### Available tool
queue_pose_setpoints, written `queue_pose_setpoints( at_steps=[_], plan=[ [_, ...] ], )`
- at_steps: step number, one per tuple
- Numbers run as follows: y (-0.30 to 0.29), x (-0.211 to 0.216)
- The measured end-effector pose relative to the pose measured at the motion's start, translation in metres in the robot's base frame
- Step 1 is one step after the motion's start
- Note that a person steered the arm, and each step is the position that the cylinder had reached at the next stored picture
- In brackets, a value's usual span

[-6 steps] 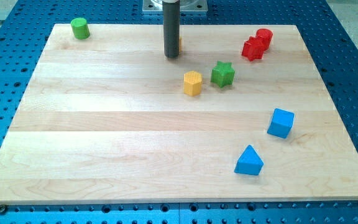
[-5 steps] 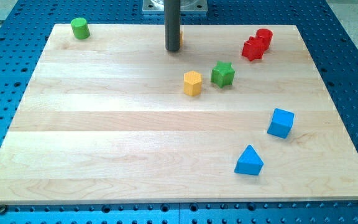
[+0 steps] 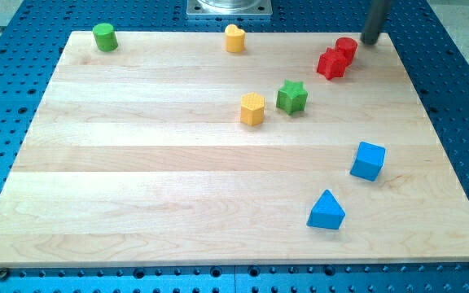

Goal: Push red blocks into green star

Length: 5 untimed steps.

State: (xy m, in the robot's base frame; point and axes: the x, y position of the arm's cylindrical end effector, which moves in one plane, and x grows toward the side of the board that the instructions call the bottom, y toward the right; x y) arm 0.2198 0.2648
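Two red blocks touch near the view's top right: a red cylinder [image 3: 346, 49] and, just below-left of it, a red star-like block [image 3: 330, 63]. The green star [image 3: 291, 97] sits below-left of them, a short gap away. My tip [image 3: 371, 41] is at the board's top right edge, just right of and slightly above the red cylinder, not touching it.
A yellow hexagon [image 3: 252, 108] sits just left of the green star. A yellow heart [image 3: 234, 38] is at top centre, a green cylinder [image 3: 104, 37] at top left. A blue cube [image 3: 369, 160] and blue triangle [image 3: 326, 211] lie at lower right of the wooden board [image 3: 137, 163].
My tip has moved from top centre, in front of the yellow heart, across to the top right beside the red cylinder. The heart now shows. It has moved up a little, toward the board's top edge; no other block has moved.
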Motion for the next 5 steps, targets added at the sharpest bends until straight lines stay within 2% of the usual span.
queue_pose_setpoints(
  at_steps=[1,2,4,5],
  plan=[
    [-0.088,0.06],
    [-0.139,0.098],
    [-0.07,0.012],
    [-0.117,-0.007]
  ],
)
